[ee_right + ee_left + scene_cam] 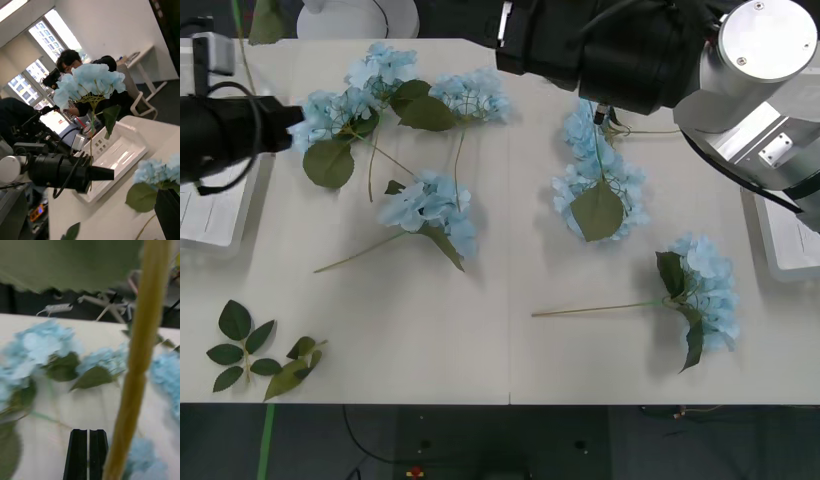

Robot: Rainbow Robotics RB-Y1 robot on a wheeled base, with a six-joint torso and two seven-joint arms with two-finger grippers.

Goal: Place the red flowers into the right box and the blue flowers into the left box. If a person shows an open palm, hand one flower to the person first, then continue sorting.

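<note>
The left box (pixel 215 215) lies half hidden under the left arm. The left gripper (pixel 98 173), over the surface's (pixel 500 350) far-left edge, has its fingers (pixel 88 453) clenched on an upright blue flower (pixel 90 84). The right gripper is wide open. Other blue flowers (pixel 430 210) lie scattered, leaf sprigs (pixel 255 350) near left.

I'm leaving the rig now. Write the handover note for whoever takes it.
Left gripper: jaws shut on a blue flower, held upright by its stalk above the left box.
Right arm: raised over the table's far right side, near the right box.
Done: no flower lies in the visible parts of either box.
Left: drop the held flower into the left box, then move the other blue flowers on the table there. The loose leaf sprig is not a flower.
</note>
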